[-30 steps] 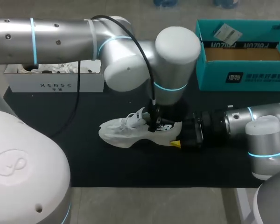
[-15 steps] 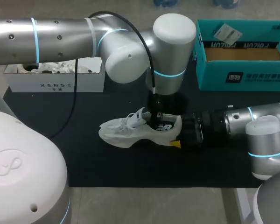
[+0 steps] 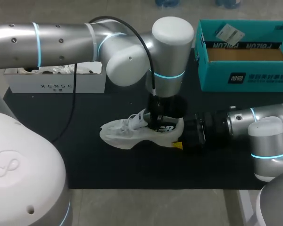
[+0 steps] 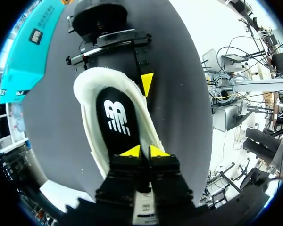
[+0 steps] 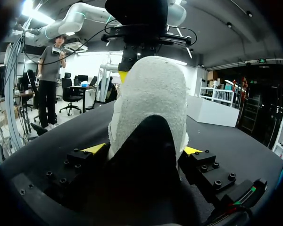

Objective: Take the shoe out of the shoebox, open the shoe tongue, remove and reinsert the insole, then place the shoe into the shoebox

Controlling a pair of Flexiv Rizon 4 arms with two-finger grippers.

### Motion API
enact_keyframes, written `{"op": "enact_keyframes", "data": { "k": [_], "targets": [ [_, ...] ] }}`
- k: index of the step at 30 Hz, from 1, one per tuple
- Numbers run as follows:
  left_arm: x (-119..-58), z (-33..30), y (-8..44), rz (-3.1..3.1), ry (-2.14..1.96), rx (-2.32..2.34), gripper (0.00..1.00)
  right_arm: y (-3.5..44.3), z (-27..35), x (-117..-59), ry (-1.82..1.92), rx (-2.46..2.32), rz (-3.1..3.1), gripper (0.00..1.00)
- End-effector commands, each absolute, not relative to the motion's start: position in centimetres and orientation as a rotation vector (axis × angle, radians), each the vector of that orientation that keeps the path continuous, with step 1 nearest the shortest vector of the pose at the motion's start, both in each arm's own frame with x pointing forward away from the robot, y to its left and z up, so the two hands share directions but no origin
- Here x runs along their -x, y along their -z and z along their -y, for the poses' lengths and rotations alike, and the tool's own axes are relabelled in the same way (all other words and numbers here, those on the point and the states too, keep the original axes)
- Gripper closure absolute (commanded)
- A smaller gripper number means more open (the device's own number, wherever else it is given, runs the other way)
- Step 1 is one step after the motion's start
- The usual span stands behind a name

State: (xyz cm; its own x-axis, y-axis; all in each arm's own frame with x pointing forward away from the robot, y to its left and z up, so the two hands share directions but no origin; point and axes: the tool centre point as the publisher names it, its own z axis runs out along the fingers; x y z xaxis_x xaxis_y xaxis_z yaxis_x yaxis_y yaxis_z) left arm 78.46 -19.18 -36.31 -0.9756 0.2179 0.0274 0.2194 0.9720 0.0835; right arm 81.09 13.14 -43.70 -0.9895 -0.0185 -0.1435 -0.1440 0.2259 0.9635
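Gripper (image 4: 142, 151), tips together, over shoe (image 4: 91, 101) insole (image 4: 117, 120)

White shoe (image 3: 122, 133); black insole (image 4: 114, 143), white logo (image 4: 117, 117); teal shoebox (image 3: 212, 77); black mat (image 3: 108, 165).

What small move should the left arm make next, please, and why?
Probably lower the left arm slightly with its jaws opening, to make sure of a grip on the insole. Its jaws stand almost closed at the insole's edge inside the shoe, though a real grip is unclear, and the right arm clamps the heel in its jaws from both sides.
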Motion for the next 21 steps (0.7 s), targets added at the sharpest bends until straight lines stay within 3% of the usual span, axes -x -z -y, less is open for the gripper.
{"op": "enact_keyframes", "data": {
  "k": [1, 18, 21],
  "targets": [
    [-78.6, 19.2, 36.7, 3.096, 0.129, 0.343, 0.75, 44.5, -13.5, -81.0, -1.885, 0.158, -2.381, 1.00],
    [-79.0, 19.7, 38.9, 3.097, 0.090, 0.354, 0.60, 44.5, -13.5, -81.0, -1.885, 0.158, -2.381, 1.00],
    [-79.3, 19.8, 41.2, 3.105, 0.072, 0.344, 0.64, 44.5, -13.5, -81.0, -1.885, 0.158, -2.381, 1.00]
  ]
}}
